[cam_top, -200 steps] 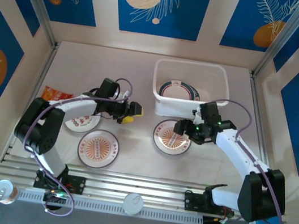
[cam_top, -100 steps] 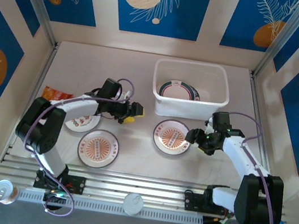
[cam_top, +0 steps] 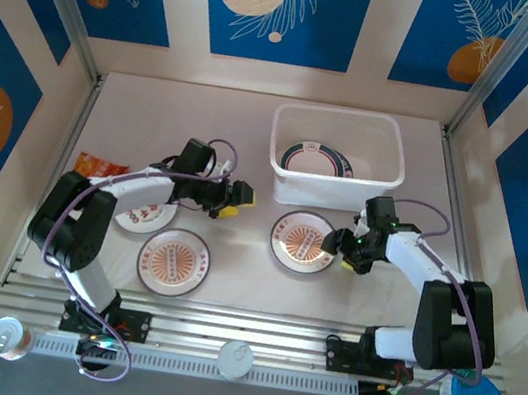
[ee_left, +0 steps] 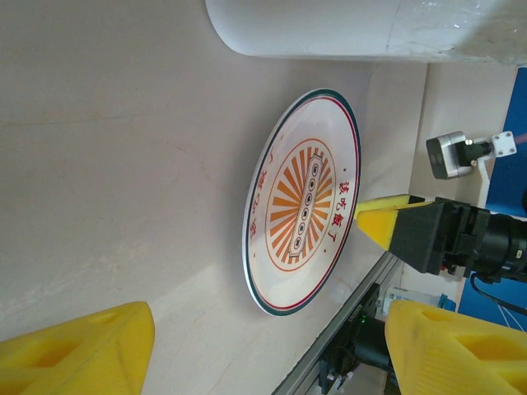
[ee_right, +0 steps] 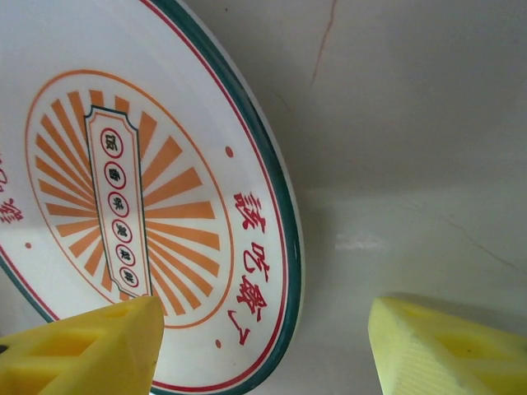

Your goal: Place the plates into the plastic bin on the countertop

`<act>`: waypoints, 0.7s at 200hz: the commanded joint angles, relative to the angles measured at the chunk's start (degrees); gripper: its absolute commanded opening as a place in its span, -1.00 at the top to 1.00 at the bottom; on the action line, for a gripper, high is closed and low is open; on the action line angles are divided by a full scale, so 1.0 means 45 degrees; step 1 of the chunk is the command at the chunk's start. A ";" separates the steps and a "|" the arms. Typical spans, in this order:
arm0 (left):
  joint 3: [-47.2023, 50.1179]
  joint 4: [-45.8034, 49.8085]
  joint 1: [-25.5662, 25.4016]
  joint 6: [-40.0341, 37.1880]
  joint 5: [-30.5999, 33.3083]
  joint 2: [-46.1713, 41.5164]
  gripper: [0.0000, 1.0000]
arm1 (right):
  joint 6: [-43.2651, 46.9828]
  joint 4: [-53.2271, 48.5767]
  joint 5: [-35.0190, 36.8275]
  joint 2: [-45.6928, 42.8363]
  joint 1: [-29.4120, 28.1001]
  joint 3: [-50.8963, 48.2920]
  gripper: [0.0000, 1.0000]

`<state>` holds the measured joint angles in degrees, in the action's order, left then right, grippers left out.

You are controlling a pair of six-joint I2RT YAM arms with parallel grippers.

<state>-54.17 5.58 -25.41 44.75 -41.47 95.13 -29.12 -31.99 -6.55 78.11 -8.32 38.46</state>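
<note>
Top external view places the right gripper (cam_top: 340, 248) low at the right edge of an orange-centred plate (cam_top: 303, 242). That plate lies flat on the countertop (cam_top: 243, 143), just in front of the plastic bin (cam_top: 280, 134). Right wrist view has its yellow fingers (ee_right: 82, 346) spread apart, one over the plate's printed face and the other over bare surface. The green rim runs between them, and nothing is pinched yet. The step in hand looks like the grasp of this plate. Next, I judge, the jaws must bite onto that thin rim and close. The plate must then go up and over the bin's near wall, where a green-rimmed plate (cam_top: 318, 159) already lies. Further left the left gripper (cam_top: 236, 202) hovers spread and empty, and two more plates (cam_top: 173, 261) wait near that arm.
</note>
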 commanded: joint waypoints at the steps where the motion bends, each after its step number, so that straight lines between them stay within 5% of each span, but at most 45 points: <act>1: -0.0188 0.0258 -0.0136 0.0094 0.0056 0.0160 -0.46 | -0.0429 0.0467 -0.0044 0.0262 -0.0418 0.0287 -0.33; 68: -0.0135 0.0257 -0.0145 0.0055 0.0007 0.0205 -0.46 | -0.0847 0.1361 -0.0030 0.1394 -0.0957 0.0452 -0.19; 140: -0.0091 0.0248 -0.0135 0.0054 0.0010 0.0192 -0.46 | -0.0756 0.1540 0.0367 0.1456 -0.1230 0.0313 0.30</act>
<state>-54.17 5.58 -25.41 44.75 -41.47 95.13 -33.12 -30.72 -2.66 83.15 -12.05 39.88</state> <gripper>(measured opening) 0.731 0.378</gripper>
